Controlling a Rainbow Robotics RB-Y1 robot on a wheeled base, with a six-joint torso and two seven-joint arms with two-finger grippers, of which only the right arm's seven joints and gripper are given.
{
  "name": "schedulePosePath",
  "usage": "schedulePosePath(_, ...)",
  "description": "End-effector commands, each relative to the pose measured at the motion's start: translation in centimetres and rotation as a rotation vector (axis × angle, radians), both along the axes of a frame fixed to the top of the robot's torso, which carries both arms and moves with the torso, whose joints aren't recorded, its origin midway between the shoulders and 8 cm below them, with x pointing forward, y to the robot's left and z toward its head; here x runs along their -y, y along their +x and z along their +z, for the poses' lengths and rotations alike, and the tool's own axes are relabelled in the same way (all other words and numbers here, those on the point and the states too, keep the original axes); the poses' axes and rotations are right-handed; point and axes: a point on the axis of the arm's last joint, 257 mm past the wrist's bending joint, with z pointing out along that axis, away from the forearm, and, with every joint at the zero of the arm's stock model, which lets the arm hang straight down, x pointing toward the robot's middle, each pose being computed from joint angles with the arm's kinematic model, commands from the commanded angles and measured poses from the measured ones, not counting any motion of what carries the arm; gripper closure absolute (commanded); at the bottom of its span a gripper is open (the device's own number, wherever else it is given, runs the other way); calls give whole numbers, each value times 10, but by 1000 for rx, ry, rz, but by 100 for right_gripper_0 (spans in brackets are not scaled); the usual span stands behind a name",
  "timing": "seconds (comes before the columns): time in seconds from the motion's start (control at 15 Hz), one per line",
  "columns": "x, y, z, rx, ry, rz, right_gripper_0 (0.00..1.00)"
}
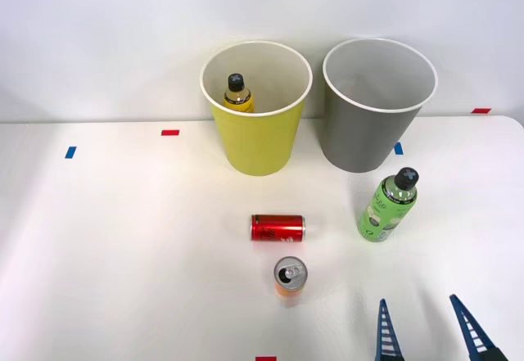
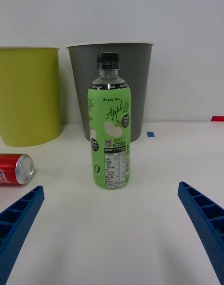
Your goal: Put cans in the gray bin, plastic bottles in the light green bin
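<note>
On the white surface (image 1: pixel 123 246), items as found:

Light green bin (image 1: pixel 257 136): upright at the far centre of the surface, mouth up, just left of the gray bin.
Yellow-amber bottle (image 1: pixel 238 93): inside the light green bin, black cap uppermost, long axis roughly vertical, leaning against the far-left wall.
Gray bin (image 1: pixel 367 132): upright, mouth up, beside the light green bin on its right; the 2 bins stand close, whether touching cannot be told.
Green bottle (image 1: pixel 387 206): upright on the surface, in front of the gray bin and slightly to its right, apart from it. Long axis vertical, black cap on top, pale label facing the wrist camera (image 2: pixel 110 145).
Red can (image 1: pixel 277 227): lying on its side near the centre of the surface, in front of the light green bin. Long axis runs left-right; silver bottom points toward the right, as the wrist view confirms (image 2: pixel 17 169).
Orange can (image 1: pixel 290 279): standing upright just nearer than the red can, apart from it, silver top facing up, long axis vertical.
Right pincer (image 1: pixel 428 328): low at the near right edge, fingers (image 2: pixel 205 219) spread wide apart, nothing between them, nearer than the green bottle and clear of it, facing it squarely.
</note>
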Motion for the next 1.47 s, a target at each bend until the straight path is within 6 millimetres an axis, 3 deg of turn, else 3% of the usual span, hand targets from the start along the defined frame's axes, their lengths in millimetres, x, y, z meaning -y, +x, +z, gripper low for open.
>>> schedulePosePath(0.07, -6, 31, 9, 26, 36, -5, 0)
schedulePosePath(0.8, -19, 116, 36, 53, 76, 14, 0)
schedulePosePath(1.47, -17, 167, 54, 43, 53, 1, 0)
